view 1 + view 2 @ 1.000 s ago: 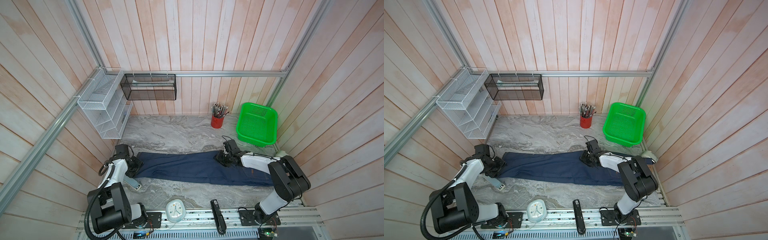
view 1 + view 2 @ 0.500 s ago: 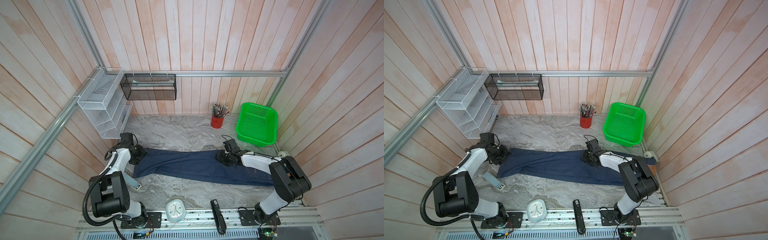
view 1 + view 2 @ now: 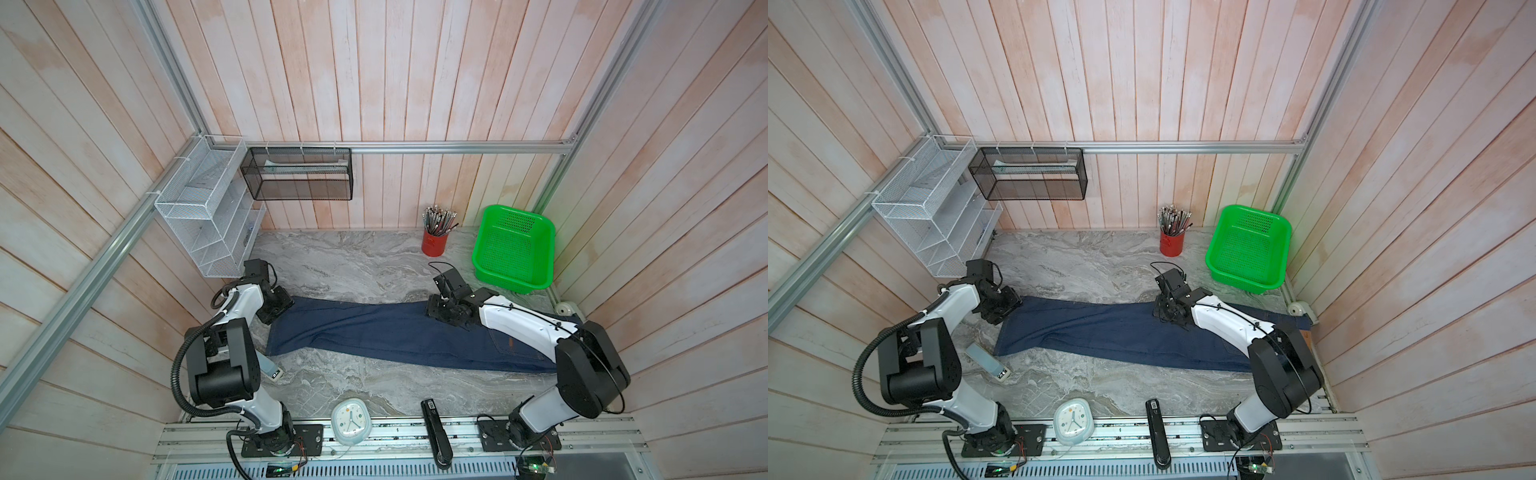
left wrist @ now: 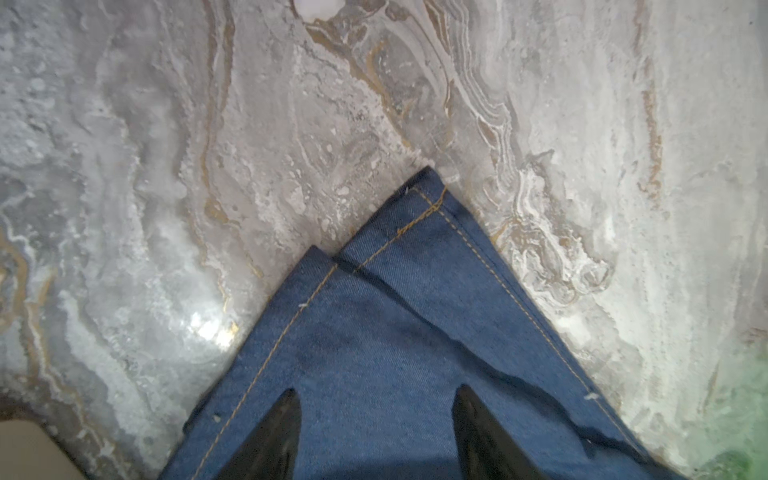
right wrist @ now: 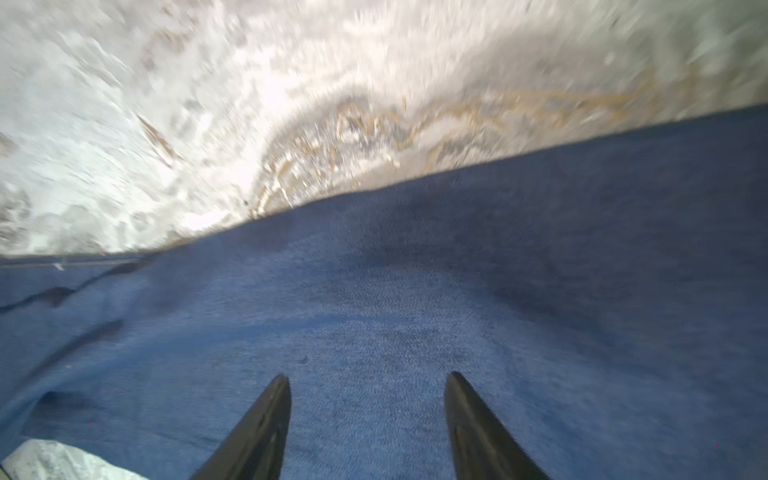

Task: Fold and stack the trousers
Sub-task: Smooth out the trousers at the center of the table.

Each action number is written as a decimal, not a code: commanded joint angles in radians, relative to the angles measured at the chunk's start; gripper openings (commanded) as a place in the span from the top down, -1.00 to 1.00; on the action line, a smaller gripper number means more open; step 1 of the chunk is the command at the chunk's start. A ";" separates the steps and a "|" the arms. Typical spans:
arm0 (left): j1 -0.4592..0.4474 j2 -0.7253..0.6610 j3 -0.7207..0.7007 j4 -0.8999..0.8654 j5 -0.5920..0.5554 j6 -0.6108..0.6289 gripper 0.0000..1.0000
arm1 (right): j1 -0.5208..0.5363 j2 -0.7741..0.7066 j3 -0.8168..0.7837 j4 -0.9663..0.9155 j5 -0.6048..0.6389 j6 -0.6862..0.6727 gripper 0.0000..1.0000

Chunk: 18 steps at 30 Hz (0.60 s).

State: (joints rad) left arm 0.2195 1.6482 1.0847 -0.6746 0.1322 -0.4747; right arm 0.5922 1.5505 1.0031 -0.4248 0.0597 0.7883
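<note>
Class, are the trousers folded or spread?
Folded lengthwise only: the trousers lie full-length, leg hems stacked in the left wrist view.

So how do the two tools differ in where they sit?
The left tool is at the hem corner of the trousers, over stitched, overlapping leg ends; the right tool is partway along, near the far edge, over plain denim. The right arm reaches over the trousers; the left arm reaches only over their hem end. Both tools stand open.

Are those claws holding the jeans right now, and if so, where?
Nothing is held. The left gripper stands open over a hem corner of the trousers; the right gripper stands open over their middle. Denim lies flat below both.
</note>
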 commanded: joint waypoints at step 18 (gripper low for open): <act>0.001 0.263 0.246 -0.167 -0.073 0.292 -0.24 | 0.035 0.065 0.012 0.009 -0.040 -0.029 -0.20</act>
State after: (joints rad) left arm 0.2214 1.8698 1.3022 -0.7979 0.0227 -0.2562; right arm 0.6098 1.5806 1.0039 -0.4198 0.0433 0.7773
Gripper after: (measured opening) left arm 0.620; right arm 0.601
